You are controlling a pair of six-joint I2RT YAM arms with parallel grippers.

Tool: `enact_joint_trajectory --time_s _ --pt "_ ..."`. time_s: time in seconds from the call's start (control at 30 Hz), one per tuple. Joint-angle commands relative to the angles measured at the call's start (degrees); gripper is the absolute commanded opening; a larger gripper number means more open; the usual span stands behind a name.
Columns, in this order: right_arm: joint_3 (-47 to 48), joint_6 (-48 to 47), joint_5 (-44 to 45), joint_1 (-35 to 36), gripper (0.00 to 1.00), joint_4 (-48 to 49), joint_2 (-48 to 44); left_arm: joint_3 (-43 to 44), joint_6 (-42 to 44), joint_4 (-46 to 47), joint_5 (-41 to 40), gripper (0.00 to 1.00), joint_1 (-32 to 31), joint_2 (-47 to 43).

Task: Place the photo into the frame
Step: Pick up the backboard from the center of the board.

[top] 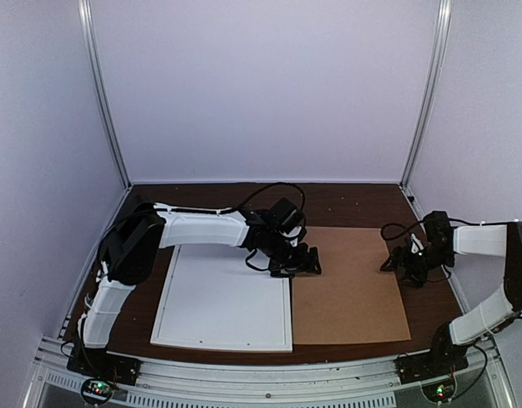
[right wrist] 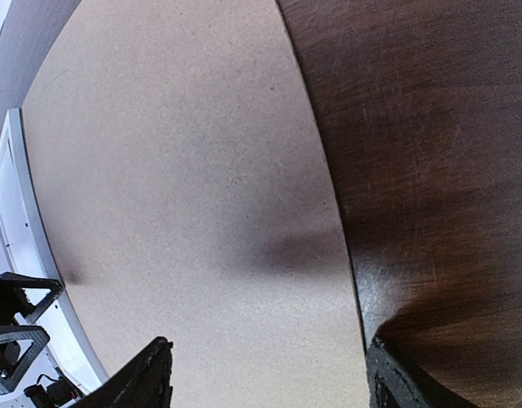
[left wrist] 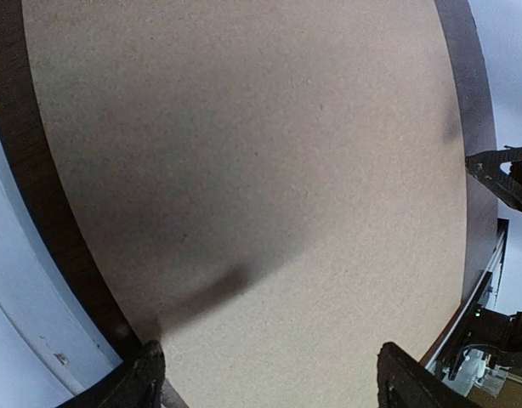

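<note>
Brown board (top: pixel 350 293) under low left arm (top: pixel 201 228) and right arm (top: pixel 482 240), left gripper (top: pixel 300 263) and right gripper (top: pixel 401 269) released.

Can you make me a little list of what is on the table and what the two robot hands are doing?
table: dark brown wood
frame: white, lying flat on the left side
brown board: lying flat just right of the frame, edge beside edge
photo: no red picture in sight
left gripper: open and empty, above the board's left edge, near the frame's far right corner
right gripper: open and empty, at the board's right edge
</note>
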Motion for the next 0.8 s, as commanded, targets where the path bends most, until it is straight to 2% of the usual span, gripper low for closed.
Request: enact_joint_trajectory --time_s 0.0,0.47,0.57,0.77 --pt "-0.1 -0.5 2.2 0.3 0.78 -2.6 1.1 -1.1 1.5 -2.8 -5.0 0.87 0.1 -0.1" --pt "-0.9 -0.7 2.3 0.4 0.79 -1.4 1.7 -7.1 3.1 -5.1 -12.8 0.9 0.7 -2.9" --pt "-1.0 -1.2 2.2 0.9 0.78 -1.1 2.6 -6.4 3.1 -4.4 -10.9 0.91 0.5 -2.5" --pt "-0.3 -1.6 1.0 2.0 0.78 -1.8 2.5 -4.5 -0.8 -0.9 -2.2 0.91 -0.3 1.0"
